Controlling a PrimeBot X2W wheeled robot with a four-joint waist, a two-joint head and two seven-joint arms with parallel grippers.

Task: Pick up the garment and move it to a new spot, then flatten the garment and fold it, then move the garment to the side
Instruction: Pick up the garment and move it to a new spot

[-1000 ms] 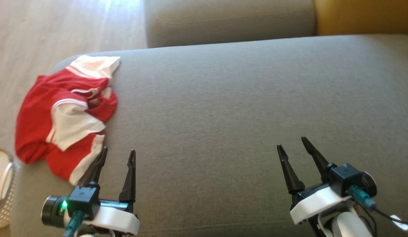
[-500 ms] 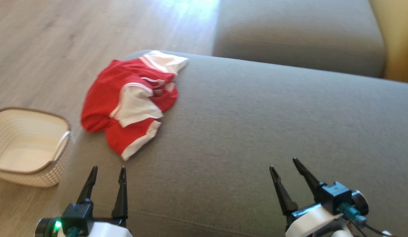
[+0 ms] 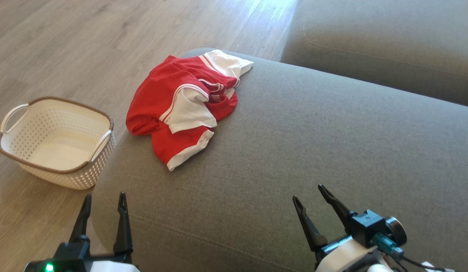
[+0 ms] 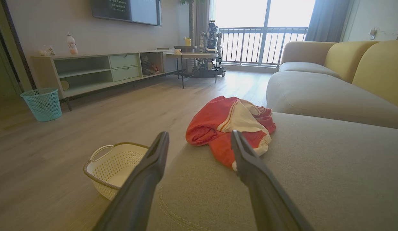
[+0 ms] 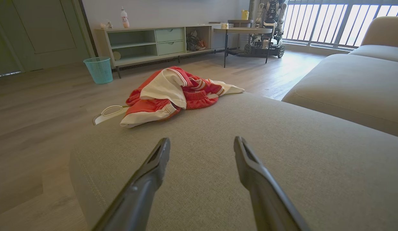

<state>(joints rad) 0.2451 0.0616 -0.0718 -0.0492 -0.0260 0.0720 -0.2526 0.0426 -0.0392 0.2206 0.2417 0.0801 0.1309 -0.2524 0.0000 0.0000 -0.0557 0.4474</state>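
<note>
The left gripper [image 3: 104,195] is hovering low over the near left corner of the grey sofa cushion [image 3: 313,143]. Its forearm is coming in from the bottom of the head view, and its two dark fingers [image 3: 123,223] are pointing straight forward, almost level with the seat. They are standing wide apart and gripping nothing. The outer finger is lining up with the cushion's rounded edge, and the inner one is lying over the fabric.

The right gripper [image 3: 308,192] is hanging over the near part of the same cushion, well to the right of the other. Its wrist is turning slightly inward, so its fingers are slanting forward and to the left. They too are spread wide, with only bare upholstery showing between them.

The red and white garment [image 3: 181,109] is lying crumpled ahead of the left fingers and a little to their right, well clear of the tips. It is sitting on the cushion's far left corner, with one red fold spilling over the edge towards the wooden floor [image 3: 86,37]. From the right fingers it is lying ahead and far to the left.

A white perforated basket [image 3: 67,179] with a brown rim is standing on the floor, ahead and to the left of the left fingers, just beside the cushion.
</note>
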